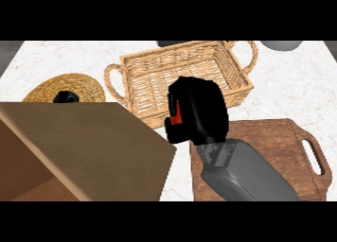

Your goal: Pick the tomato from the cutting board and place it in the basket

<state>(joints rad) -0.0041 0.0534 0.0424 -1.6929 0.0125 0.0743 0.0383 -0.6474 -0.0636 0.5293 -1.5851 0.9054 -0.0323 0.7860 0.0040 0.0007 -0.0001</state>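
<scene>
My right hand [196, 113] hangs over the near rim of the wicker basket [157, 71], its fingers curled round the red tomato [176, 116], of which only a sliver shows at the hand's left side. The grey forearm runs back over the wooden cutting board [283, 142] at the lower right, and I see nothing else on the board. A small black shape [65, 97] pokes out above the box's far edge at the left; it may be my left hand, mostly hidden.
A large brown cardboard box [73, 151] fills the lower left and stands close to the hand's left. Behind it lies a round woven mat [87, 85]. A grey object [283, 45] sits at the top right edge of the marble counter [290, 90].
</scene>
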